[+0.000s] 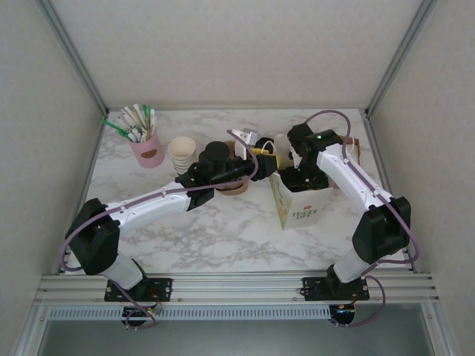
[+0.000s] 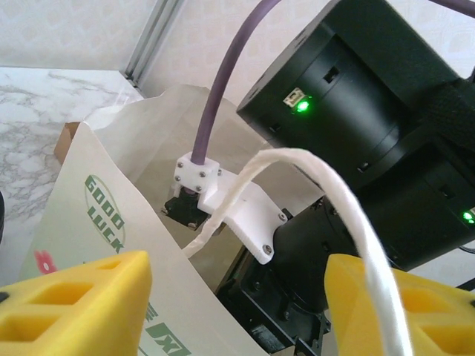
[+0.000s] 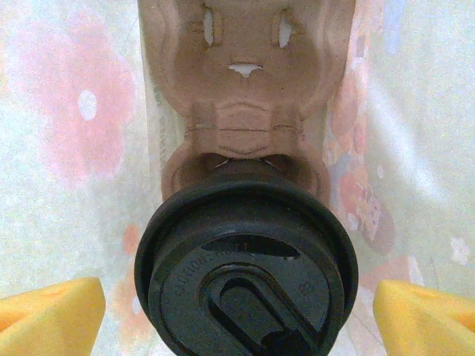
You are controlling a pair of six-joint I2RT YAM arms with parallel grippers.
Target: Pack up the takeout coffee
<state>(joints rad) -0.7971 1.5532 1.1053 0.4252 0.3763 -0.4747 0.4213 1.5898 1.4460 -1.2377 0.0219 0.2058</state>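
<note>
The takeout coffee [image 3: 245, 259], seen from above by its round black lid, sits in a brown pulp cup carrier [image 3: 245, 67] inside the white paper bag [image 1: 300, 204]. My right gripper [image 3: 237, 319] reaches down into the bag and is open, with a yellow finger [image 3: 48, 315] on each side of the lid and a gap between each finger and the lid. My left gripper [image 2: 237, 311] hangs open at the bag's left rim [image 2: 89, 222]. The bag's paper edge lies between its fingers [image 2: 74, 304], and the white rope handle [image 2: 356, 222] runs past its right finger.
A pink cup of stirrers [image 1: 148, 148] stands at the back left. Beside it is a stack of cream paper cups [image 1: 182, 154]. The right arm's black wrist [image 2: 356, 111] crowds the bag's mouth. Flowered bag walls [image 3: 67, 111] close in on both sides.
</note>
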